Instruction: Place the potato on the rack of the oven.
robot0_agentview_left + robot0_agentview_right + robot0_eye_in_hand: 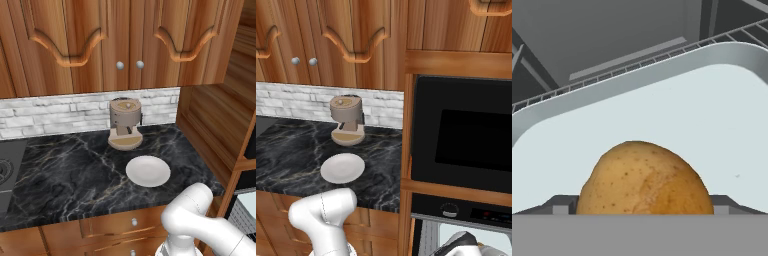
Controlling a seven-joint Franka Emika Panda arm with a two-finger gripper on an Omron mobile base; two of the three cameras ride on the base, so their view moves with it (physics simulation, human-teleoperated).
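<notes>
Filling the lower middle of the hand view, the potato [644, 180] is sitting between the two dark finger tips, whose grey pads [562, 205] are showing just at either side of it, so the gripper [644, 210] is appearing clamped on the potato, though the contact itself is hidden behind the lump. Its skin is looking golden-brown, mottled and finely speckled, its outline rounded like a dome. Beyond it a pale bluish-white panel with a rounded grey metal rim [662, 70] is spreading wide and smooth, and past that rim the rack [732, 35] is showing as thin grey parallel wires, with the dark grey cavity of the oven [612, 35] opening behind. In the right base view the oven's black frame [461, 205] with a knob is sitting in brown wood under a black-fronted appliance [463, 135]. On the dark veined marble counter [65, 180] a round white plate [148, 171] is lying near the front edge, with a tan coffee machine [125, 124] standing behind it against the white brick wall.
</notes>
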